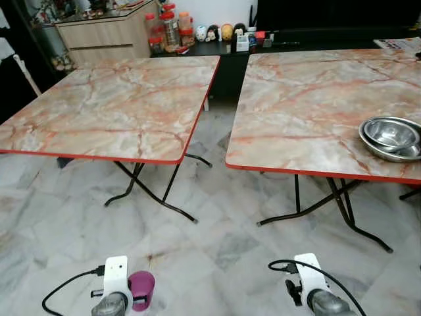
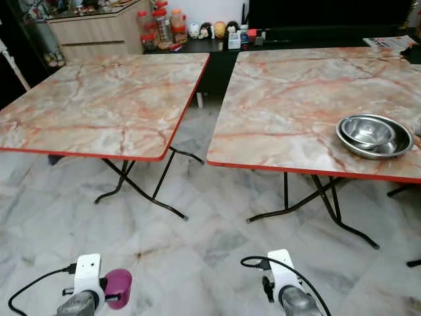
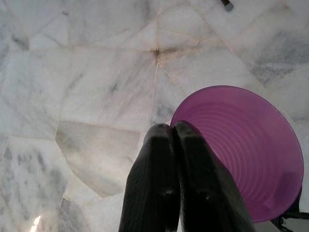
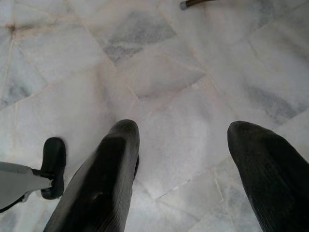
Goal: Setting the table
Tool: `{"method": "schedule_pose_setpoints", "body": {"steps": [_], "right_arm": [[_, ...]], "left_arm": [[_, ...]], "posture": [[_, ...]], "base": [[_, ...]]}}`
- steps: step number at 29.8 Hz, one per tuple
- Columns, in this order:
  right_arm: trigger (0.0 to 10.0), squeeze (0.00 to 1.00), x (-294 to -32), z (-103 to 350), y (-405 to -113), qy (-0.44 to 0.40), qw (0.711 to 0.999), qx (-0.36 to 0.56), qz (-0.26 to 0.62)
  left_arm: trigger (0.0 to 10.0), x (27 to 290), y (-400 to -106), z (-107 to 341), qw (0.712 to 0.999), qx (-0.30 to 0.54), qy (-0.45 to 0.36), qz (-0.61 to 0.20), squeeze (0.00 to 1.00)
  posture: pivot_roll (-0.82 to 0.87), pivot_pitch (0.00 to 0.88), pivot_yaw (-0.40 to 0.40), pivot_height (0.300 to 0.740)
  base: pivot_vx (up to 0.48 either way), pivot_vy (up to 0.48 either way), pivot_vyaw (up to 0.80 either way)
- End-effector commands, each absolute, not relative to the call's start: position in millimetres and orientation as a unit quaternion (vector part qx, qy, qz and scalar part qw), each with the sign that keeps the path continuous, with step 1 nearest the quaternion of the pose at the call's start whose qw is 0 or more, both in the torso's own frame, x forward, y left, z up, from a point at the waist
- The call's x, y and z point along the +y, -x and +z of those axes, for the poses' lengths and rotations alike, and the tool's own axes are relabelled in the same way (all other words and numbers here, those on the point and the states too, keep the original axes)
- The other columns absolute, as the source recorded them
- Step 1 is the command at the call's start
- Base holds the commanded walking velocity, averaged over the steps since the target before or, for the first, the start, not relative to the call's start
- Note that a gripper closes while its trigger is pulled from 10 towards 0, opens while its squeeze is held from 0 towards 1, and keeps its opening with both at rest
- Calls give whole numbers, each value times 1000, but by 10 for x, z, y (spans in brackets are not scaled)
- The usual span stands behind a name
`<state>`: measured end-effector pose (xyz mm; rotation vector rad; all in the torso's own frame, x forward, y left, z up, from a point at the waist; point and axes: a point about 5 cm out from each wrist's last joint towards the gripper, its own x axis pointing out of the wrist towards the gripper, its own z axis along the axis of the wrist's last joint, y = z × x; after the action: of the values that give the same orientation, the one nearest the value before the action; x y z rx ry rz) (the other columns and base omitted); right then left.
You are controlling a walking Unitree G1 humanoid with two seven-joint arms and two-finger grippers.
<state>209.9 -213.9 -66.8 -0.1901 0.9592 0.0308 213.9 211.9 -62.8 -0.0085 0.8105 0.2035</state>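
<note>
Right folding table (image 1: 316,105), marble-look top w/ red edge: steel bowls (image 1: 391,138), nested, near its front right edge. Second table (image 1: 112,105) just left of it, gap between. Cabinet (image 1: 108,29) and jars (image 1: 170,29) behind. Left gripper (image 3: 175,145), high over floor tiles before the tables, pinched on purple cup (image 3: 246,150) rim. Right gripper (image 4: 183,159): fingers wide apart, holding nothing.

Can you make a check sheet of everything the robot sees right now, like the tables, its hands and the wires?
Surface: two marble-look folding tables, left table bare, right table beside it across a gap.
Job's things: purple cup in the left gripper; stacked steel bowls near the right table's front edge.
Clutter: jars and figurines on the far counter.
Grippers: left jaws pinched on the cup's rim; right gripper jaws apart, holding nothing.
Cables: black wrist cables on both arms.
Surroundings: marble floor, wooden cabinet.
</note>
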Motion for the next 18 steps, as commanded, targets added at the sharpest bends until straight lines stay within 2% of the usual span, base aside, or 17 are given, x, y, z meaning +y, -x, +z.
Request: {"method": "schedule_pose_setpoints", "body": {"steps": [1, 18], "right_arm": [[10000, 0, -2104, -649, -2143, 91, 886, 454, 20], [10000, 0, -2118, -644, -2148, 94, 885, 455, 17]], "left_arm": [[10000, 2174, -2157, -607, 914, 393, 4, 103, 0], [10000, 2173, -2122, -631, 910, 402, 7, 99, 0]], "posture": [[-92, 0, 89, 740], [-94, 0, 85, 740]], "base": [[341, 0, 0], [347, 0, 0]]}}
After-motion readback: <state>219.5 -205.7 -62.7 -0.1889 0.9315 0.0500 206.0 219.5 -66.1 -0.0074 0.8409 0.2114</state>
